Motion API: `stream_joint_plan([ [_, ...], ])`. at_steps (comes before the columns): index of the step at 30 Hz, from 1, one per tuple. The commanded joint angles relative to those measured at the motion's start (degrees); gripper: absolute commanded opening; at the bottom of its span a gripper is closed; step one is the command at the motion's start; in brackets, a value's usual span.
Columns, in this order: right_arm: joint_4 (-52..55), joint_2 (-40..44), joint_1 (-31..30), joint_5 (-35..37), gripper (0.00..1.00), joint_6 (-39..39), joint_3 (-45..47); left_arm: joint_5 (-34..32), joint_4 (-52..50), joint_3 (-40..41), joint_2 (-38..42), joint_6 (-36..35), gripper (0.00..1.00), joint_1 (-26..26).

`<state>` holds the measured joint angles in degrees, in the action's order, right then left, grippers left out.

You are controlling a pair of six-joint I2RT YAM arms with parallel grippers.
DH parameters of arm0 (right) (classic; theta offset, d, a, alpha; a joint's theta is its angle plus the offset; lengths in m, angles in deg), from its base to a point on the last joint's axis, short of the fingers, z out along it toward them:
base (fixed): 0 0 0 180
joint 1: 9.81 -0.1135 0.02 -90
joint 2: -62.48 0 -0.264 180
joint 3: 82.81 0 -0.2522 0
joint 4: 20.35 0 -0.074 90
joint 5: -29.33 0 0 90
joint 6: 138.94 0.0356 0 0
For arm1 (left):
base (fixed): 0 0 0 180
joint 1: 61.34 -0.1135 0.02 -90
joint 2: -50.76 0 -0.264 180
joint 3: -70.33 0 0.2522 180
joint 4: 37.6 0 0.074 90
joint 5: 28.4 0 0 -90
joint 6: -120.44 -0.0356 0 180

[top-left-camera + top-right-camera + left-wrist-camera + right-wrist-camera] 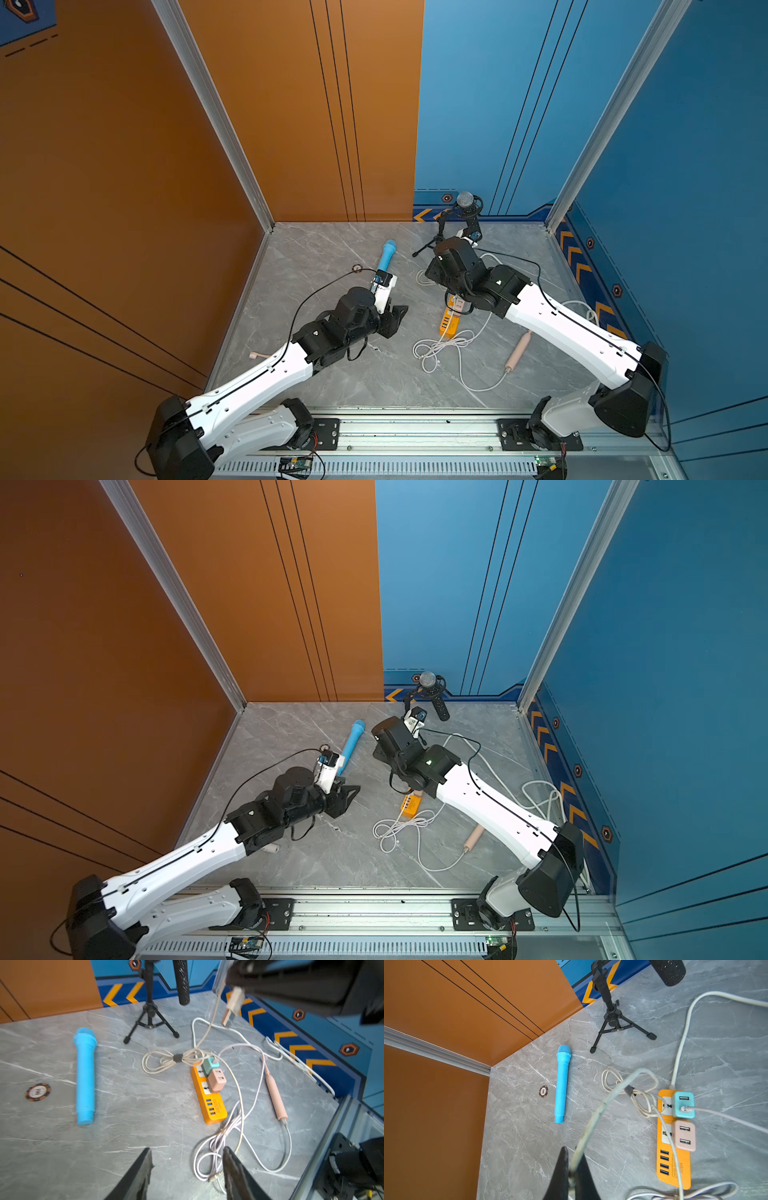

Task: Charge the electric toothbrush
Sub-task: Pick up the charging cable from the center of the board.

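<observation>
Two grippers hang over the grey table (pixel 332 374). Nearest the front edge, the pink electric toothbrush (pixel 517 353) lies flat on the robot's right side, with a white lead (pixel 484 390) plugged into its base end. Just beside it, toward the middle, sits a loose coil of pale cable (pixel 440 343). The left gripper (pixel 187 1149) is above bare table to the left of that coil, its fingers spread with nothing between them. Farther back, the orange power strip (pixel 215 1109) lies on the table carrying a teal adapter (pixel 683 1107) and a pink adapter (pixel 684 1135) side by side; a cord enters the teal one. The right gripper (pixel 574 1154) is raised above the strip's far end. Its fingers are pressed together on a thin pale cable (pixel 593 1118) that arcs down to a tied bundle (pixel 630 1091) beside the strip. Beyond, a blue microphone (pixel 384 259) lies flat with a poker chip (pixel 38 1092) near it, well apart from the toothbrush. At the far wall a black microphone (pixel 465 199) stands on a tripod (pixel 612 1022).
</observation>
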<state>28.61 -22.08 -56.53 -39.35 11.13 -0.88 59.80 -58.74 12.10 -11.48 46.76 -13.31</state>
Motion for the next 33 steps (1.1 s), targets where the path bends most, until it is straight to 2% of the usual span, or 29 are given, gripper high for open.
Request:
stream_joint_plan([
  [1, 1.28, 0.43, -0.22, 2.32, 0.00, 2.35, -0.77, 3.10, 4.29, 2.17, -5.09, 0.18, 0.57, 5.28],
  [4, 0.77, 0.49, -0.36, 2.24, 0.00, 2.97, -0.37, 4.09, 10.18, 2.45, -11.09, -0.62, 0.59, 8.47],
  [6, 0.40, 0.66, -0.52, 2.32, 0.00, 3.15, -0.03, 5.87, 14.16, 2.61, -14.25, -0.43, 0.59, 8.66],
  [9, 0.09, 1.25, -0.57, 2.43, 0.00, 3.37, 0.68, 4.77, 18.82, 3.62, -17.27, 0.20, 0.59, 8.35],
  [12, -0.26, 1.85, -0.48, 2.88, 0.00, 3.42, 1.23, 6.26, 19.14, 1.12, -22.06, -0.60, 0.58, 8.64],
  [14, -0.40, 2.19, -0.30, 2.85, 0.00, 3.40, 1.52, 5.31, 20.37, 0.43, -24.59, -0.33, 0.54, 8.66],
  [19, -0.48, 2.81, 0.03, 2.85, 0.00, 3.47, 2.38, 2.02, 21.70, 0.52, -26.35, -0.66, 0.37, 8.03],
  [25, -0.57, 3.58, 0.05, 2.86, 0.00, 2.78, 3.36, 0.70, 21.65, 1.30, -26.15, -0.21, 0.11, 7.22],
  [30, 0.98, 5.19, 0.38, 3.19, 0.00, 1.09, 5.18, -2.19, 21.58, 4.33, -22.11, 2.23, 0.03, 5.02],
  [33, 4.17, 6.39, 0.37, 6.11, 0.00, 0.13, 6.82, -2.73, 21.53, 6.83, -17.61, 5.79, 0.00, 2.34],
])
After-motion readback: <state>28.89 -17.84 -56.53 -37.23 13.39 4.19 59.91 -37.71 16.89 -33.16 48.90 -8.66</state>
